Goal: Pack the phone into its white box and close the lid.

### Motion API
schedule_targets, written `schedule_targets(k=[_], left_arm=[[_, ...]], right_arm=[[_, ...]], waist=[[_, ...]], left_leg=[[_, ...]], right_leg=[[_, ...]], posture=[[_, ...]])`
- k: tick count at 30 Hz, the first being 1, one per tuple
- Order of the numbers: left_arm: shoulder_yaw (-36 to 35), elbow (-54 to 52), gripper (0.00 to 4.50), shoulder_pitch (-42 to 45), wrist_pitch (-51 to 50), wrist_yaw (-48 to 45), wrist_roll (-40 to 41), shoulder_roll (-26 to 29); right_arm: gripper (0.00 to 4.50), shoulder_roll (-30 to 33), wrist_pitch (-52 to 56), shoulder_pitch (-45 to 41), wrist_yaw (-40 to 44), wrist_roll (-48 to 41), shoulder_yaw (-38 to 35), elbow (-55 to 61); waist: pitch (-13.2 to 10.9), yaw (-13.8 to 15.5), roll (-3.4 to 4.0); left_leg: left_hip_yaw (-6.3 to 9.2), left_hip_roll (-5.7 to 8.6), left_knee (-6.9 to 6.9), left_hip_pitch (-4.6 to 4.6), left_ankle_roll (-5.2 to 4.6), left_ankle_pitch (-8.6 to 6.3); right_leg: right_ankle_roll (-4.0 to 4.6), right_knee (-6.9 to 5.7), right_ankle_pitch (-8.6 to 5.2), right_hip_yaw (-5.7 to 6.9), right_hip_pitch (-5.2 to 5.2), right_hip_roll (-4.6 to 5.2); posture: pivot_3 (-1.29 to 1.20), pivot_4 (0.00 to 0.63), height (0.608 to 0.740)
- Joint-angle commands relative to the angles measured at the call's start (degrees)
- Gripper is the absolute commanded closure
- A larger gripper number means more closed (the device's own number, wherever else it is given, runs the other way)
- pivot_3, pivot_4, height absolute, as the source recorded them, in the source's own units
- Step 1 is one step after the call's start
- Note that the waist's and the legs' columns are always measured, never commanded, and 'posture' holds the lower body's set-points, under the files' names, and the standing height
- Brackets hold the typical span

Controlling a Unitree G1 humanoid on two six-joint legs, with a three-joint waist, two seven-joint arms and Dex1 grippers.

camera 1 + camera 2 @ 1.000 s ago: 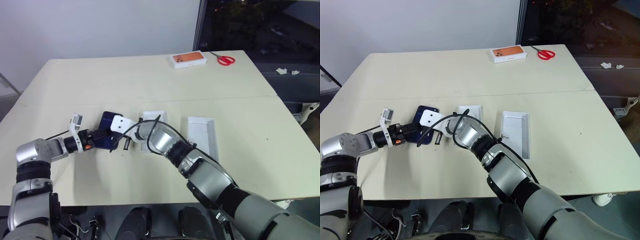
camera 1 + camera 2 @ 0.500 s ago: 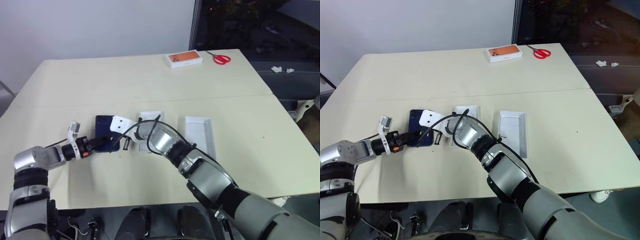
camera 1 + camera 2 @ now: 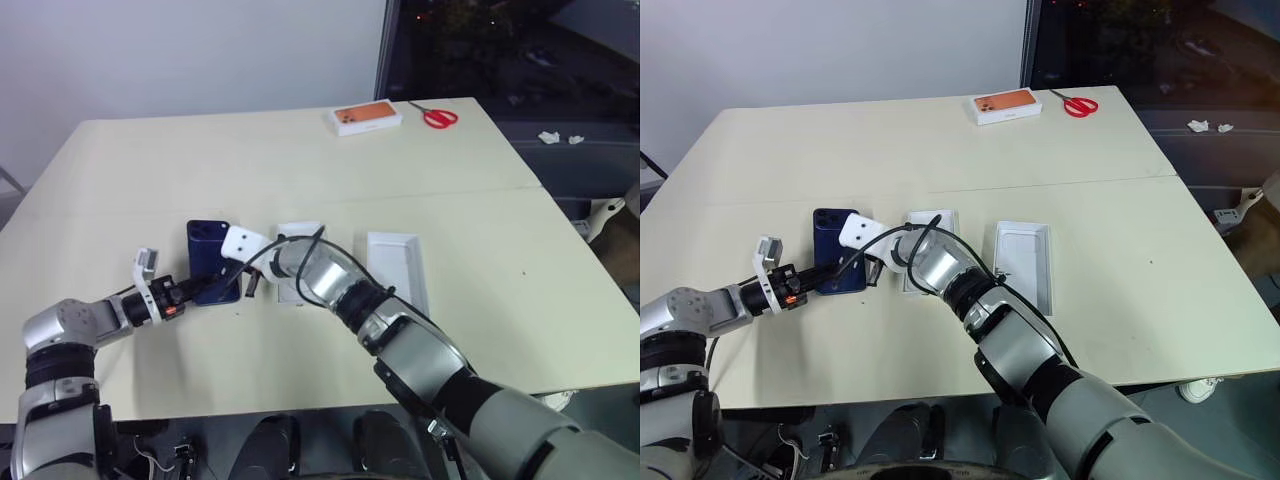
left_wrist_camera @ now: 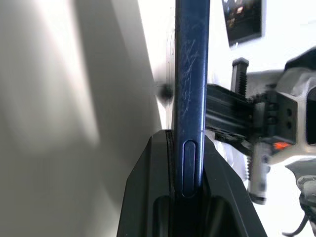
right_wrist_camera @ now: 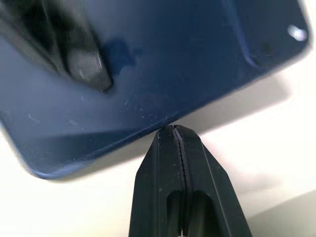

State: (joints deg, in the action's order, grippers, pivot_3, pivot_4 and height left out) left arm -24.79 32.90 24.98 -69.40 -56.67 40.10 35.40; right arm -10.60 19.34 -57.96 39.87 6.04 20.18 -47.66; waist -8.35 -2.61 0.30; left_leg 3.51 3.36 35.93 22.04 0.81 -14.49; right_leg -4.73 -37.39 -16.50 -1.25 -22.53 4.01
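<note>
Two pincers on one phone (image 3: 212,262), basically. My left gripper (image 4: 186,163) had clamped down on the phone's left long side, towards its near end, one finger (image 4: 148,197) on each flat face, so from the wrist cam I saw the navy edge with its side button sandwiched between them. The phone sat tilted up off the table (image 3: 300,160) at the far end, camera cluster up there.

My right gripper (image 5: 174,136) was fully pinched together, fingers pressed flat against each other with nothing between them. The tip sat right at the phone's long edge, tucked just under it. I couldn't tell if it actually touched.

Just right of the phone, close behind my right wrist, lay the box (image 3: 930,222), mostly hidden by the arm. Next over to the right was the lid (image 3: 396,268), open side up, plain white inside, lying flat and apart from the box.

Way at the far side of the table were an orange-printed box (image 3: 366,118) and red scissors (image 3: 433,116), well away from all this.
</note>
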Motion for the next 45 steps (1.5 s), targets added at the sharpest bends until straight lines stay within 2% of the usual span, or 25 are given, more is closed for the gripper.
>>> schedule_targets(k=[1,6,8,11,13,18,25,30,41,44,45], left_arm=[[-4.49,1.4,4.5,-0.22,-4.97,2.8,4.15,-1.83],[-8.05,-3.01,4.5,-2.28,-8.54,5.98,7.2,-3.28],[-10.0,-4.79,4.5,-2.99,-11.01,7.48,9.26,-4.05],[-13.43,-9.24,4.5,-5.21,-16.48,9.33,13.48,-5.29],[-14.17,-11.61,4.5,-6.36,-17.69,10.47,14.7,-5.81],[-17.03,-14.16,4.5,-6.43,-19.12,14.09,16.67,-7.08],[-17.78,-16.35,4.5,-5.43,-19.63,18.25,18.33,-9.1],[-17.41,-18.06,4.5,-5.88,-20.03,19.72,19.46,-9.73],[-17.18,-19.39,4.5,-6.54,-19.5,21.09,20.49,-10.36],[-17.16,-19.64,4.5,-6.72,-19.43,21.17,20.69,-10.43],[-17.1,-19.72,4.5,-6.8,-19.42,21.18,20.79,-10.38]], right_arm=[[3.66,-2.36,5.53,0.33,6.15,-8.3,-3.63,13.96],[1.12,1.73,17.05,2.92,8.95,-13.57,-4.55,27.2],[0.1,6.44,19.99,4.92,12.59,-14.27,-2.49,32.53],[0.1,20.6,18.11,10.38,21.63,-11.74,4.53,42.66],[0.1,25.5,16.02,12.15,22.41,-9.81,7.58,45.0],[0.1,33.34,14.45,17.38,24.22,-9.11,8.68,49.35],[0.1,34.23,13.31,18.97,23.13,-7.98,9.75,49.11],[2.42,34.09,12.82,18.96,22.5,-7.01,10.42,48.41],[2.42,33.09,12.03,18.83,21.16,-5.37,11.18,46.29],[3.27,33.3,12.25,18.85,21.49,-5.14,11.4,46.23],[3.27,33.26,12.21,18.85,21.35,-5.03,11.35,46.24]], waist=[[-0.02,-0.02,0.03],[-0.05,0.11,-0.18],[-0.07,0.17,-0.29],[-0.16,0.58,-0.52],[-0.2,0.32,-0.61],[-0.27,0.09,-0.68],[-0.44,0.33,-0.95],[-0.48,0.67,-1.02],[-0.57,1.01,-1.16],[-0.57,1.29,-1.17],[-0.56,1.36,-1.17]], left_leg=[[0.0,-0.01,0.01,0.22,0.06,0.04],[0.0,-0.09,0.01,0.5,0.14,0.08],[-0.01,-0.09,0.03,0.52,0.14,0.08],[-0.01,-0.05,0.08,0.6,0.11,0.06],[-0.01,0.01,0.1,0.67,0.03,0.01],[-0.04,-0.26,0.02,1.24,0.25,0.14],[0.03,-0.3,0.18,1.26,0.33,0.19],[0.03,-0.28,0.16,1.3,0.33,0.19],[0.04,-0.28,0.17,1.3,0.33,0.19],[0.03,-0.28,0.18,1.3,0.34,0.19],[0.03,-0.28,0.18,1.29,0.34,0.19]], right_leg=[[-0.01,-0.08,0.01,-0.01,-0.23,-0.02],[-0.01,-0.09,0.01,-0.04,-0.54,-0.11],[0.0,-0.07,0.01,-0.05,-0.54,-0.09],[0.0,0.02,0.01,-0.01,-0.54,-0.01],[0.0,0.09,0.02,0.0,-0.56,0.04],[0.0,0.0,0.02,-0.02,-1.03,-0.2],[0.03,-0.05,0.06,0.06,-0.97,-0.23],[0.04,0.01,0.06,0.05,-0.99,-0.22],[0.06,0.01,0.07,0.06,-0.99,-0.22],[0.06,0.01,0.07,0.06,-0.99,-0.22],[0.06,0.01,0.07,0.06,-0.99,-0.22]], posture=[[0.0,0.15,0.74],[0.0,0.15,0.74],[0.0,0.15,0.74],[0.0,0.15,0.74],[0.0,0.15,0.74],[0.0,0.15,0.74],[0.0,0.15,0.74],[0.0,0.15,0.74],[0.0,0.15,0.74],[0.0,0.15,0.74],[0.0,0.15,0.74]])
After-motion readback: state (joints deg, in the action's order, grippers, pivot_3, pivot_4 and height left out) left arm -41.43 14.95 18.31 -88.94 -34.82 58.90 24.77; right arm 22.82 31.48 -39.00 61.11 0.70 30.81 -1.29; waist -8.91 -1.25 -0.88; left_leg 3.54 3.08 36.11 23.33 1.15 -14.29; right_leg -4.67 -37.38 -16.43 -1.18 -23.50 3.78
